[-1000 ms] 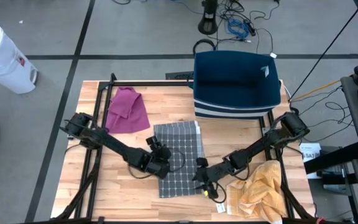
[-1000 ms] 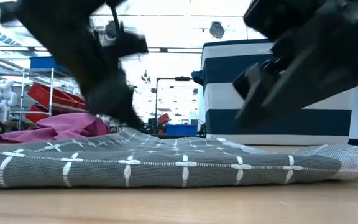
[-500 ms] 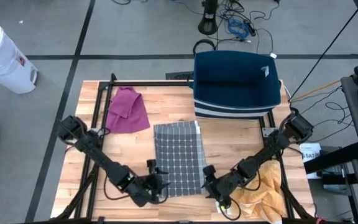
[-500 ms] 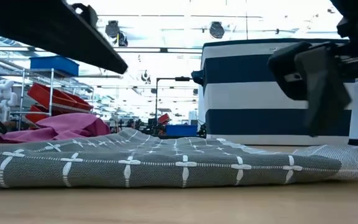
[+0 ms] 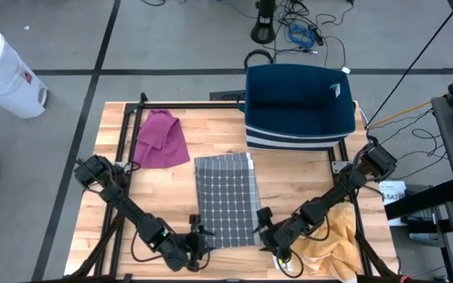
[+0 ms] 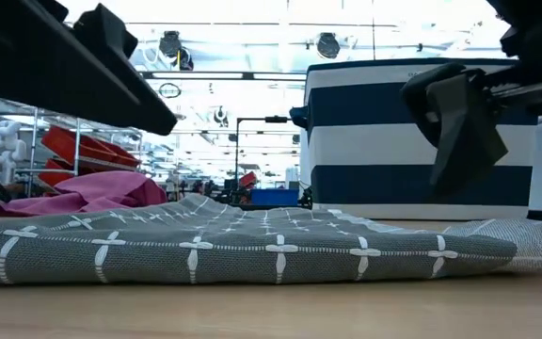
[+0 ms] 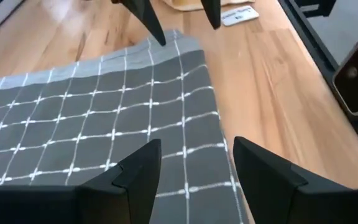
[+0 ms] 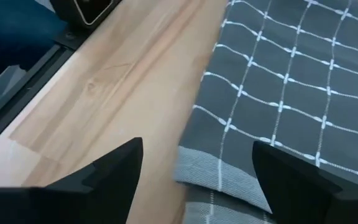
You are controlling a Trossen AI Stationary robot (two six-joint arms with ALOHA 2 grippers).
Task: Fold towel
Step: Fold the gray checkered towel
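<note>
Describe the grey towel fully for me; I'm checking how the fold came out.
The grey towel is a woven-looking cloth with a white grid pattern and a paler band along one end. It lies folded into a long, flat rectangle in the middle of the wooden table, showing stacked layers with a rounded fold edge in the low view. Nothing grips it: the left gripper and right gripper sit open at its near corners, apparently clear of the cloth.
</note>
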